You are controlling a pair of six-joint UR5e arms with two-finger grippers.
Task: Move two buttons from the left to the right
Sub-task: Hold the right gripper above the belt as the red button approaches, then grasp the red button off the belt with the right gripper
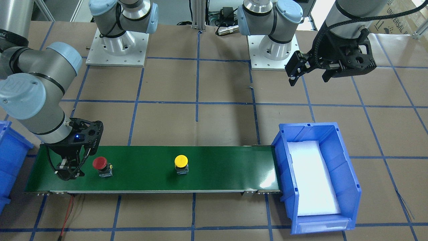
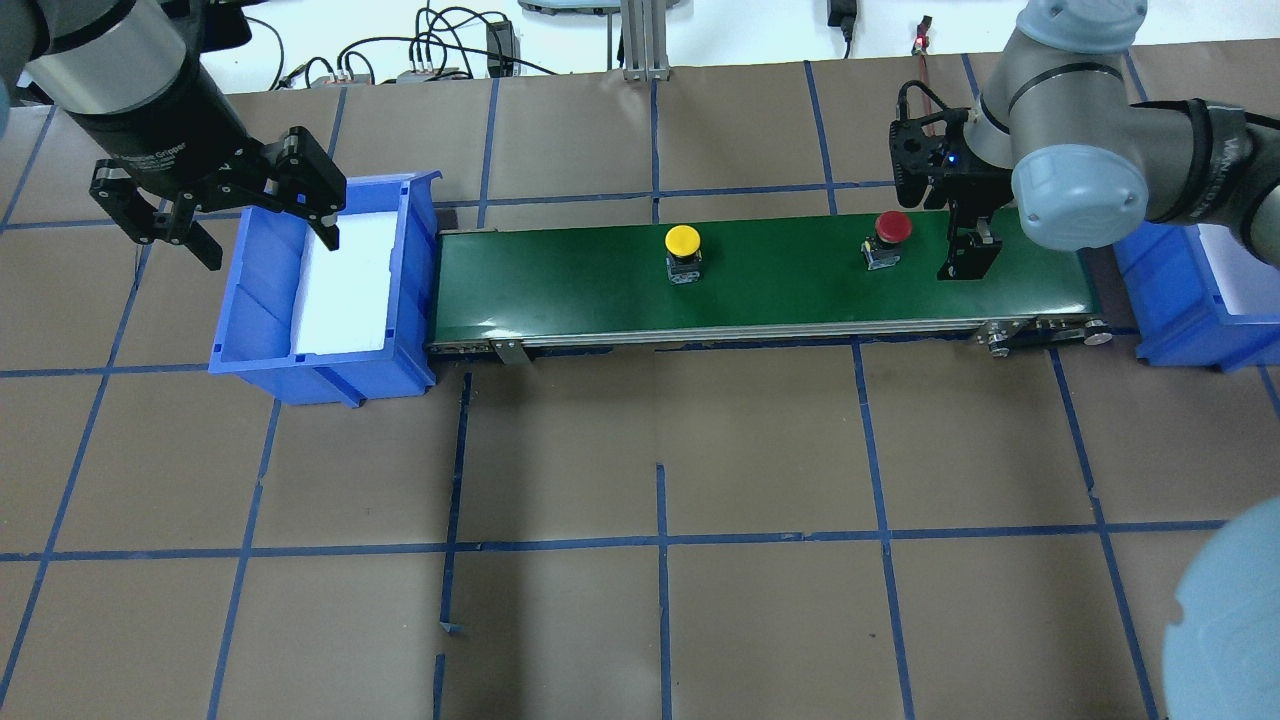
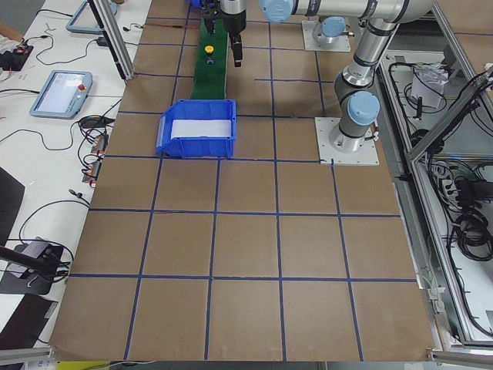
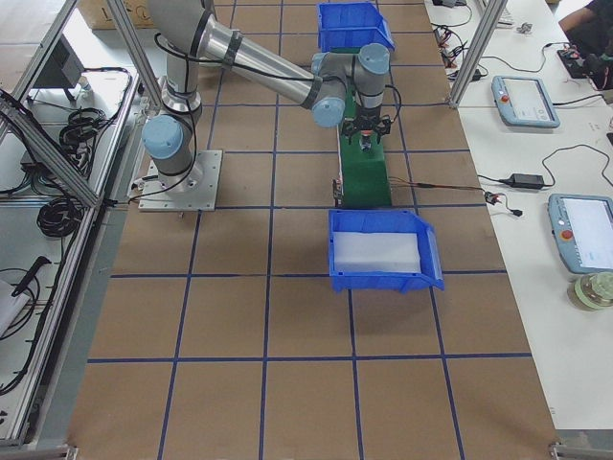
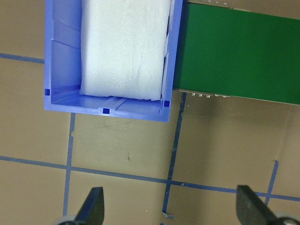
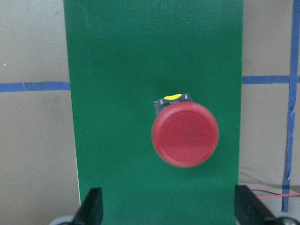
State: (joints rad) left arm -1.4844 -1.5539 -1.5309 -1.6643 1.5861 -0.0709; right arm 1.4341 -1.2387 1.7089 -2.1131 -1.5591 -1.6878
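The red button [image 1: 100,163] stands upright on the green conveyor belt [image 1: 217,170], near the belt's end on my right side. The yellow button [image 1: 181,161] stands upright near the belt's middle. My right gripper [image 1: 68,170] is open and empty just above the belt, beside the red button and apart from it. In the right wrist view the red button [image 6: 185,135] lies ahead of the open fingertips [image 6: 93,206]. My left gripper [image 2: 265,235] is open and empty, held high above the far side of the blue bin [image 2: 250,300].
The blue bin [image 1: 344,167], lined with white foam, stands against the belt's end on my left side. A second blue bin [image 2: 1180,300] stands at the belt's other end. The table is brown paper with blue tape lines.
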